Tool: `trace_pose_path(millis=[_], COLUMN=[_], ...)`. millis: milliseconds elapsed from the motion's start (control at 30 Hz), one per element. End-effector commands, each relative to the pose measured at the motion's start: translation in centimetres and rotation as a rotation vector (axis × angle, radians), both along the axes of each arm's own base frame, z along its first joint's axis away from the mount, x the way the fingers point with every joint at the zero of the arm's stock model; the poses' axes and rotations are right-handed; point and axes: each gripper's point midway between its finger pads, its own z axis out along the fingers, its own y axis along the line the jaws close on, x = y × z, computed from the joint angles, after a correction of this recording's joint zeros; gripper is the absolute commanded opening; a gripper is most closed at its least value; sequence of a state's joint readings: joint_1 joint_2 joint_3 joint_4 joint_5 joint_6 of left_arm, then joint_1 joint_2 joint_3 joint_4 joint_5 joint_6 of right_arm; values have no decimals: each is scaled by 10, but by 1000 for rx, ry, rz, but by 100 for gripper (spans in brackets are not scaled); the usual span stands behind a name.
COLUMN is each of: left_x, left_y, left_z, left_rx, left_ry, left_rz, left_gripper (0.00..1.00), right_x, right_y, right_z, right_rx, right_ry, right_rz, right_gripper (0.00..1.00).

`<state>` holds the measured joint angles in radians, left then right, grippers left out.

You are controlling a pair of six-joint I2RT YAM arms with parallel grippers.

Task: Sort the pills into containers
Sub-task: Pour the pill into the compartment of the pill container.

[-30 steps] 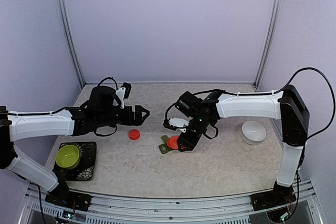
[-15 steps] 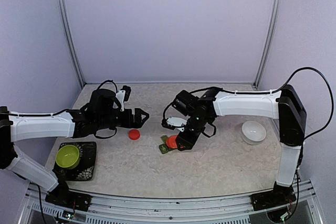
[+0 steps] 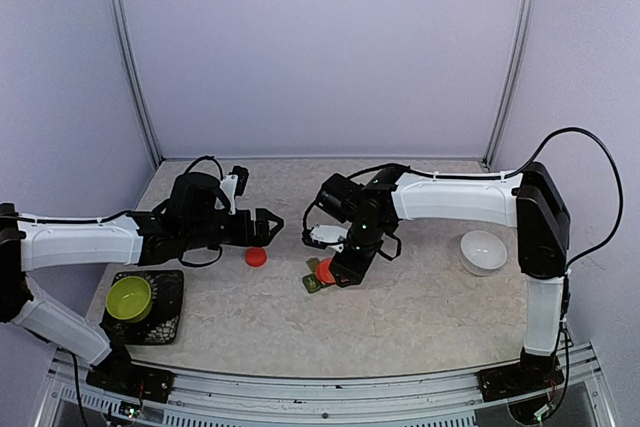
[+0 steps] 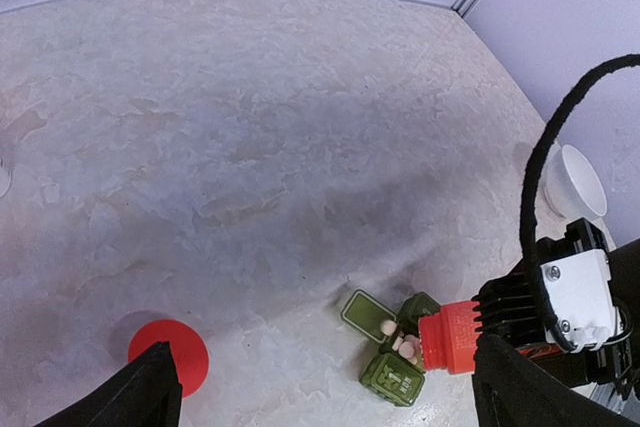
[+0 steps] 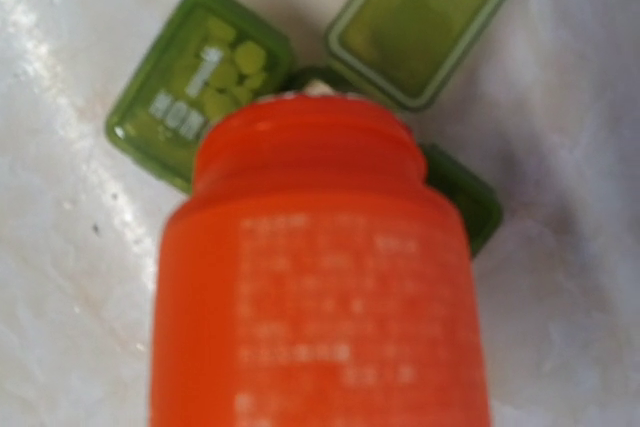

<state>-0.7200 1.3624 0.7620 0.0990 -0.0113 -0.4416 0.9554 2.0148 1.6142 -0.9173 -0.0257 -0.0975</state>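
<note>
While the right gripper [image 3: 342, 269] clamps the orange bottle [image 4: 452, 337] tipped over the containers [image 4: 392, 379], pouring pills [image 4: 386, 327] seems underway, needing a finer tilt next; left gripper [image 3: 270, 224] stands open.

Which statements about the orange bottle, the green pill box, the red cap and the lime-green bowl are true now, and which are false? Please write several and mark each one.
1. The right gripper holds the orange bottle tipped, its mouth over the green pill box. True.
2. The red cap is on the bottle. False: it lies on the table, apart from the bottle, near the left gripper.
3. The left gripper is open and holds nothing. True.
4. The lime-green bowl stands beside the pill box. False: it sits on a black tray at the near left corner.
5. Whitish pills lie at the bottle's mouth. True.
</note>
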Motion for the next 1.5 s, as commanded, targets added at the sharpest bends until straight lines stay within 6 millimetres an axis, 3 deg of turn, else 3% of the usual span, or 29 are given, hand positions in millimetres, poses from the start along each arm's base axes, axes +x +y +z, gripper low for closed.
trace_pose_path(millis=[0, 200, 633, 1133, 1467], left_x=[-1, -1, 1, 2, 0], left_y=[2, 2, 0, -5, -10], left_z=[7, 8, 8, 13, 8], left_rx=[-23, -24, -25, -20, -16], left_ry=[-23, -24, -23, -24, -17], left_rz=[1, 0, 1, -9, -19], left_gripper=[99, 99, 99, 99, 99], right_x=[-2, -4, 2, -3, -9], right_y=[1, 1, 11, 1, -4], right_z=[1, 0, 21, 18, 56], right_rx=[-31, -12, 150, 242, 494], right_ry=[-13, -17, -109, -155, -294], right_rz=[16, 16, -3, -39, -59], right_gripper=[12, 12, 11, 11, 12])
